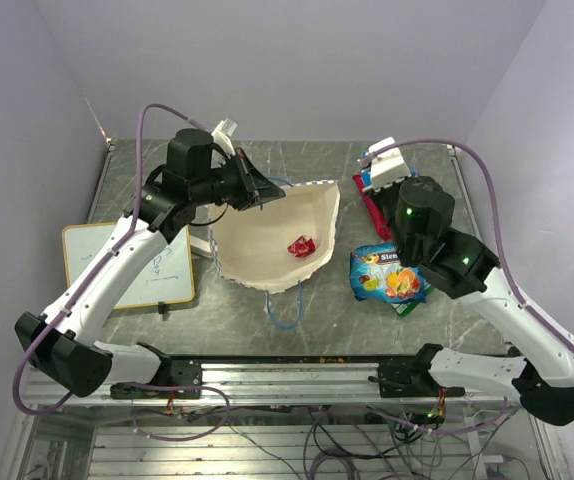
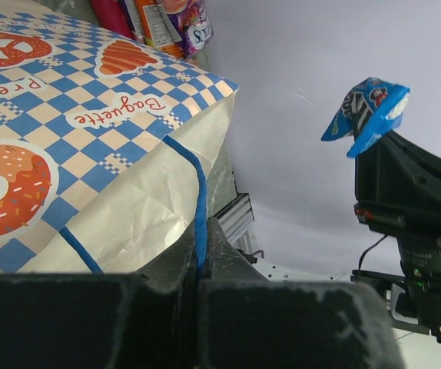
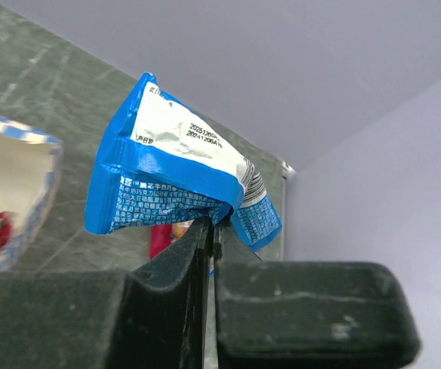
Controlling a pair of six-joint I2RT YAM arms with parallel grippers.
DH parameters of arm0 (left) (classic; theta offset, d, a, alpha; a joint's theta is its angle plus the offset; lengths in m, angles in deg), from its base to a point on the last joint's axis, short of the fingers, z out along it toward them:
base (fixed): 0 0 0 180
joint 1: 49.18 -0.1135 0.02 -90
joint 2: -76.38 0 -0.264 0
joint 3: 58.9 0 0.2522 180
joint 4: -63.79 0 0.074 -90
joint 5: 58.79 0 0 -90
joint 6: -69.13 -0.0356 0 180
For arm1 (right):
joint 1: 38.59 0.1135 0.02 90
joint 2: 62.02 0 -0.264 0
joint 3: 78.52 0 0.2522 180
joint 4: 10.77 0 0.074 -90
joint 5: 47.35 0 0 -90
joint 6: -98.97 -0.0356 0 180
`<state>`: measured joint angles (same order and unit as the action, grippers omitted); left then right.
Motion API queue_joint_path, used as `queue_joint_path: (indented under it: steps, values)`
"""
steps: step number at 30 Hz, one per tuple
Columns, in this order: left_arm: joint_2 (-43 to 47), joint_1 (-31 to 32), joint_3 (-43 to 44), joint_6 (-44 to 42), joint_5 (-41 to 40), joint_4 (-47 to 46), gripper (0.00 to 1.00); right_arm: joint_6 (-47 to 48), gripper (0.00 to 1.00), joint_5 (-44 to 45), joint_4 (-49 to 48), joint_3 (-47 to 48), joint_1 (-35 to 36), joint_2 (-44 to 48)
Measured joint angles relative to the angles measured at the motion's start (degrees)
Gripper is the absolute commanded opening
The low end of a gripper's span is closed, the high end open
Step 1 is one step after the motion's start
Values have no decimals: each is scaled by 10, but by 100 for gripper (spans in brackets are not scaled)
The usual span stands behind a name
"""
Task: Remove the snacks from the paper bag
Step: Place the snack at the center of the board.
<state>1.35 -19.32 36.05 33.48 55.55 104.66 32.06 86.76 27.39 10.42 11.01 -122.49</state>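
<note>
The paper bag [image 1: 267,240] lies open on the table, its cream inside facing up. A red packet [image 1: 301,245] lies inside it. My left gripper [image 1: 259,190] is shut on the bag's blue cord handle [image 2: 199,192] at the far rim; the checked outside of the bag [image 2: 74,115] shows in the left wrist view. My right gripper [image 1: 380,162] is shut on a blue packet [image 3: 170,181], held above the table right of the bag; it also shows in the left wrist view [image 2: 366,111]. Beneath lie a blue-orange packet [image 1: 387,272] and a red-magenta one [image 1: 372,212].
A white writing board [image 1: 127,265] lies at the left of the table. A green packet [image 1: 407,304] peeks out under the blue-orange one. More packets [image 2: 167,19] lie near the back right. The bag's second cord handle [image 1: 285,310] hangs toward the near edge.
</note>
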Motion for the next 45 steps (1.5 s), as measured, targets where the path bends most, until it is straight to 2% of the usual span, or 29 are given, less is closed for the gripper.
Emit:
queue_joint_path:
  steps: [5,8,10,18,27,31,35,39,45]
  values:
    - [-3,-5,16,-8,1,8,7,-5,0,-19,12,-29,-97,3]
    - [-4,-7,27,-12,2,9,7,-16,0,-44,39,-77,-180,-16]
    - [-4,-8,30,-16,3,10,7,-15,0,-60,57,-121,-207,-38]
    - [-2,-14,31,-17,7,16,7,-10,0,-117,101,-267,-246,-58]
    - [-2,-17,31,-20,28,16,7,-7,0,-170,79,-341,-249,-36]
    - [-2,-17,30,-20,38,14,7,-2,28,-178,60,-365,-249,-23]
    - [-2,-17,25,-20,56,6,7,5,45,-200,70,-363,-249,-21]
    - [-2,-17,23,-20,77,-5,7,18,63,-235,121,-322,-249,-20]
    - [-2,-17,19,-20,113,-34,7,33,67,-314,190,-186,-249,5]
